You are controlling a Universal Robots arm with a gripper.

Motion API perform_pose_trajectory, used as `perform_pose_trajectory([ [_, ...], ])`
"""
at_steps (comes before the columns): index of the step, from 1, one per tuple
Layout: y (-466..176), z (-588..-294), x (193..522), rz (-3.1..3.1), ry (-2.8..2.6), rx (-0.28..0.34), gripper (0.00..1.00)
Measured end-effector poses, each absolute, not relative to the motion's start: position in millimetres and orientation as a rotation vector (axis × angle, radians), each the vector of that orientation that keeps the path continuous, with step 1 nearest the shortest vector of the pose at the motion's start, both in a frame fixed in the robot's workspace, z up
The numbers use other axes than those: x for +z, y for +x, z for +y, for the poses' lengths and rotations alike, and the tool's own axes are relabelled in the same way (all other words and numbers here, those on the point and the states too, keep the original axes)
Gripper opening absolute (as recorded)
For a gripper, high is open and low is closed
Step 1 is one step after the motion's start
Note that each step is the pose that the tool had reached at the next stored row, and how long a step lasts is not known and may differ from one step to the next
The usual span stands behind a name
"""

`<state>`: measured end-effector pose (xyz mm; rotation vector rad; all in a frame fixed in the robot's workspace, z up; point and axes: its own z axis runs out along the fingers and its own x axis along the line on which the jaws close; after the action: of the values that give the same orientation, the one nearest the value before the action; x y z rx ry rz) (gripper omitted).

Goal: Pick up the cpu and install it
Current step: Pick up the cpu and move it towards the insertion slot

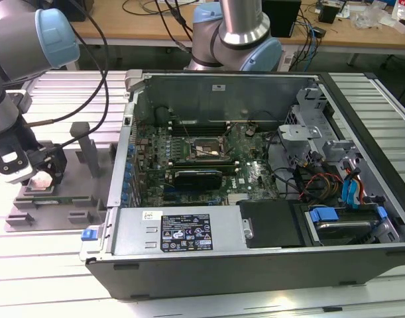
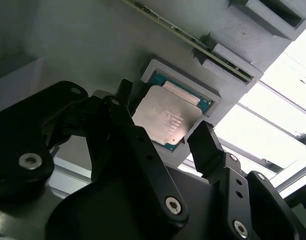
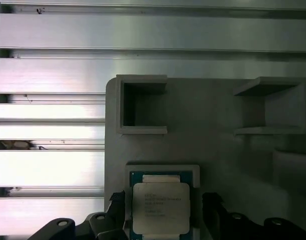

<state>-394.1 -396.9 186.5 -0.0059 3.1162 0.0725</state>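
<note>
- One grey robot arm (image 1: 30,40) with pale blue caps comes down at the exterior view's left. Its black gripper (image 1: 44,173) hangs low over a grey plastic tray (image 1: 56,200) on the slatted metal table (image 1: 50,265).
- Two black fingers (image 2: 205,142) stand apart, one on each side of the cpu (image 3: 161,206), so the hand is open. Both wrist views show a thin gap between each finger and the chip's edge, and nothing is gripped.
- One raised square pocket of the tray holds the cpu, which lies flat with its silvery top up and a green rim around the metal lid.
- Two box-shaped holders (image 3: 142,107) stand on the same tray, apart from the chip's pocket.
- One open computer case (image 1: 255,265) takes up the centre and right of the exterior view, right beside the tray, with its inside showing.
- One black square socket frame (image 1: 203,149) sits near the middle of the green board inside the case. A long black card (image 1: 199,177) sits just below it in the frame.
</note>
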Motion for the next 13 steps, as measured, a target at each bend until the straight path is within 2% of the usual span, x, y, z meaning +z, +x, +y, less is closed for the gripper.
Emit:
perform_pose_trajectory([
  [13, -396.3, -397.0, 185.3, 3.116, -0.006, 0.072, 0.72],
])
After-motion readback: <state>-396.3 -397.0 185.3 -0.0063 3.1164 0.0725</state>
